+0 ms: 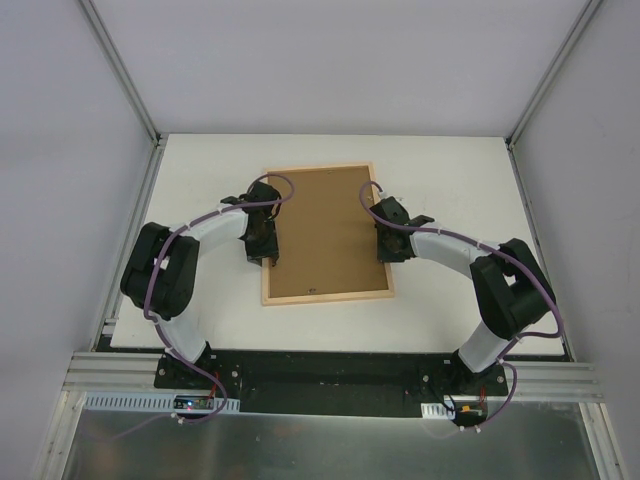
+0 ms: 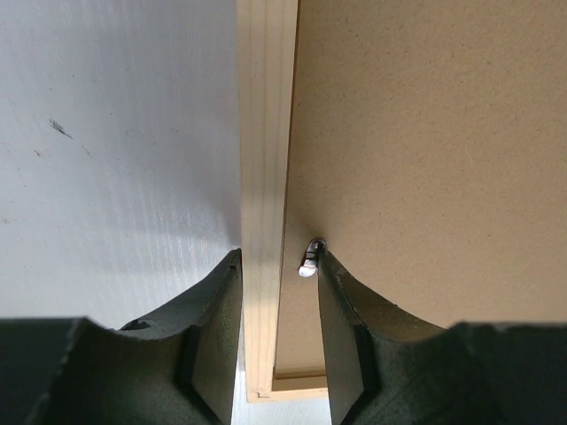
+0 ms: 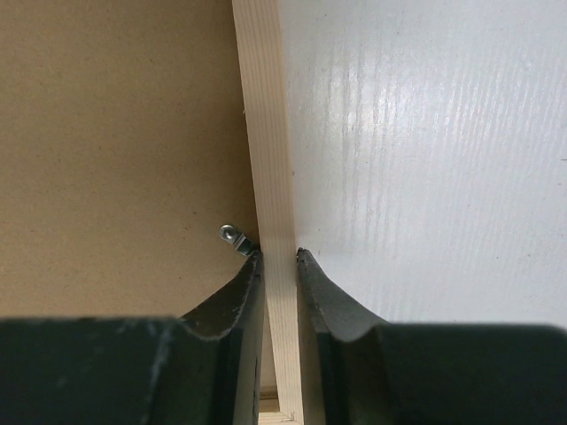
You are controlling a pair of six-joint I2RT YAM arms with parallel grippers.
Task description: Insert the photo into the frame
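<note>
Clips (image 2: 310, 258) beside frame (image 2: 264, 133) show in wrist views.

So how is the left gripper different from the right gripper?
The left gripper straddles the frame's left strip loosely, a gap showing on the backing board side; the right gripper pinches the right strip snugly. The left jaws stand wider than the right. Both sit beside a small metal tab.

No readable text, label or number anywhere.
</note>
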